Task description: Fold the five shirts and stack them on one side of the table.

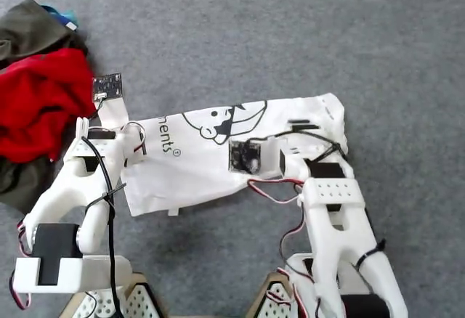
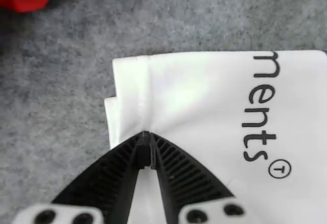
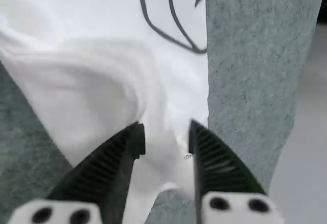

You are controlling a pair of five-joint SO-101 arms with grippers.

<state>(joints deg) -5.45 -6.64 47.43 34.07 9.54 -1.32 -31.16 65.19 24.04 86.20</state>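
Shirt (image 1: 196,169) | white | black lettering and drawing | rumpled at one end

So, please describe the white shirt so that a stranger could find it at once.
On the grey table, look at the middle. The white shirt lies spread there, away from the heap of clothes at one edge. It alone is white with black print.

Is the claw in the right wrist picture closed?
No, the right gripper shows a clear gap between its fingers above the white shirt.
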